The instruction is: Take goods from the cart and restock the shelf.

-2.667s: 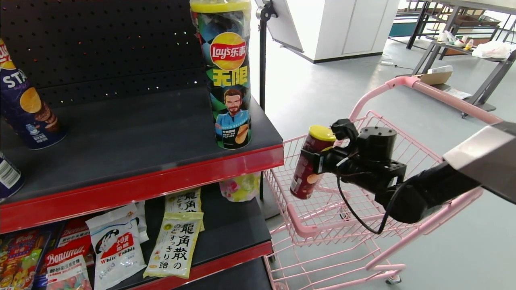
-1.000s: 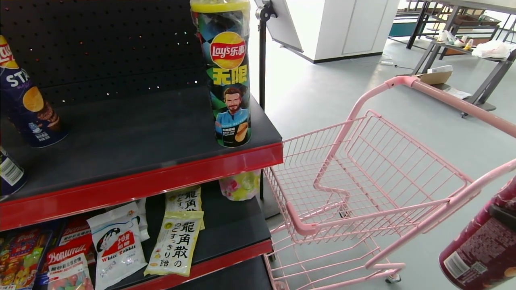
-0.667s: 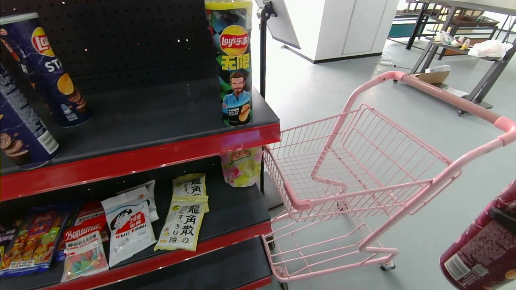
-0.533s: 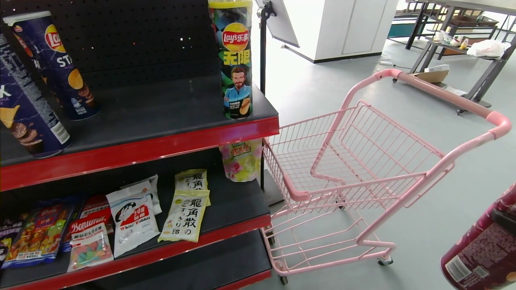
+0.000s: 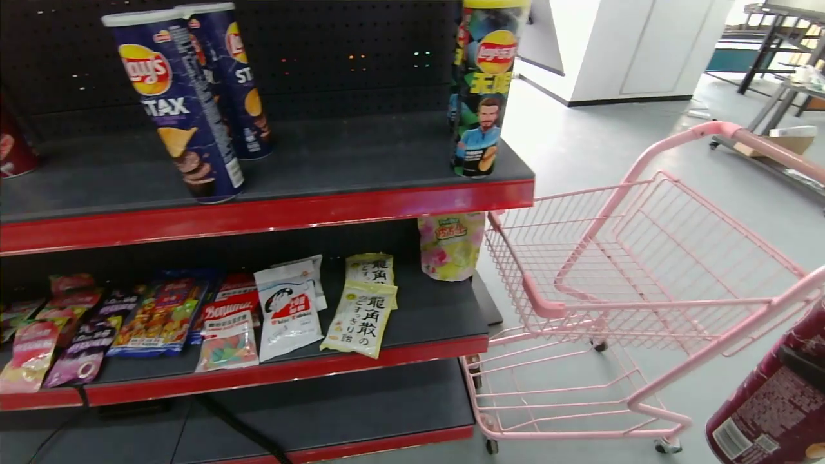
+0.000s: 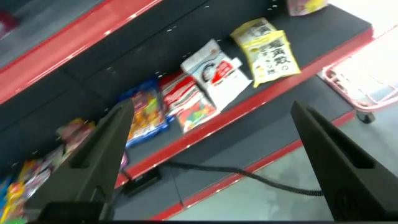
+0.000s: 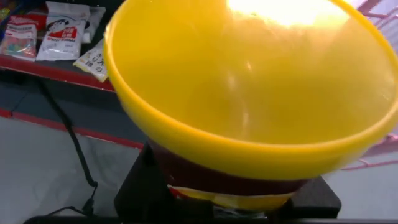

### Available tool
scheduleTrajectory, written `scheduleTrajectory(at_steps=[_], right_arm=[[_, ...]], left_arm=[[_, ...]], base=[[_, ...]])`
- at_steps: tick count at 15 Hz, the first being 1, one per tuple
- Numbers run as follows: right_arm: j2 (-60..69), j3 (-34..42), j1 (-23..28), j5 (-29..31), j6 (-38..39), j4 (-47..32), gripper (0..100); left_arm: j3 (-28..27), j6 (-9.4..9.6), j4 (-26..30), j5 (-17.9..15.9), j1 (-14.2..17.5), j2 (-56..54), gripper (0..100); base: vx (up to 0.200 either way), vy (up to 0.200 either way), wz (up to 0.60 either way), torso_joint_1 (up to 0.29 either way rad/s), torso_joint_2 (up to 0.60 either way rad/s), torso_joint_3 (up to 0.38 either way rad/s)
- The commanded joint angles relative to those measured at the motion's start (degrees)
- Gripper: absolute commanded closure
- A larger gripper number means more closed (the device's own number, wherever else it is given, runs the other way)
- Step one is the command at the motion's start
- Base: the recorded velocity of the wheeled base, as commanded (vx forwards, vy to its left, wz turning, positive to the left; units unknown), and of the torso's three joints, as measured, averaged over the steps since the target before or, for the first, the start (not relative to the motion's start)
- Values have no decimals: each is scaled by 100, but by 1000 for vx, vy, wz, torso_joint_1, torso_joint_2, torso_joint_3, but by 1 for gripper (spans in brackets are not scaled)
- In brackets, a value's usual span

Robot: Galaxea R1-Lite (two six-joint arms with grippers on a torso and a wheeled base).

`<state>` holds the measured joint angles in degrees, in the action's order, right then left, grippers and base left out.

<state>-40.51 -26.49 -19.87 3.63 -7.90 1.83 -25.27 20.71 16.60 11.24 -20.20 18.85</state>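
A dark red chip can (image 5: 770,403) with a yellow lid (image 7: 249,81) sits at the lower right of the head view, tilted, beside the pink cart (image 5: 644,258). My right gripper (image 7: 230,202) is shut on its body just below the lid. The cart's basket shows no goods inside. The top shelf (image 5: 335,161) carries two blue chip cans (image 5: 187,109) on the left and a green chip can (image 5: 483,90) at its right end. My left gripper (image 6: 214,162) hangs open and holds nothing, in front of the lower shelf's snack bags (image 6: 211,78).
A red can (image 5: 13,148) stands at the top shelf's far left edge. Several snack bags (image 5: 290,316) lie on the middle shelf, and a yellow-green bag (image 5: 451,245) leans at its right end. A black cable (image 5: 238,432) runs over the bottom shelf. Grey floor lies to the right.
My right gripper carried the red can out of the cart to the lower right. The head camera then swung toward the shelf, bringing more of its left side into view.
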Motion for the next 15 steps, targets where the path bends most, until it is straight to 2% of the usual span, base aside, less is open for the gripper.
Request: scheduleTrajectory(at_steps=[1, 6, 10, 12, 15], right_arm=[[-18, 4, -8, -12, -10, 2, 100], [-27, 65, -8, 6, -45, 19, 100], [-80, 12, -70, -100, -107, 37, 100], [-203, -84, -131, -363, -124, 54, 100], [-519, -287, -149, -565, -265, 72, 100]], left_arm=[[13, 3, 1, 1, -2, -39, 0], [5, 29, 1, 1, -2, -39, 0], [-4, 38, 1, 1, -2, -48, 0], [-4, 38, 1, 1, -2, -48, 0], [-4, 144, 1, 1, -2, -48, 0]], base=[[0, 0, 0, 0, 0, 0], [0, 0, 0, 15, -41, -33], [0, 0, 0, 140, -452, -311], [0, 0, 0, 190, -554, -374], [0, 0, 0, 206, -601, -385]])
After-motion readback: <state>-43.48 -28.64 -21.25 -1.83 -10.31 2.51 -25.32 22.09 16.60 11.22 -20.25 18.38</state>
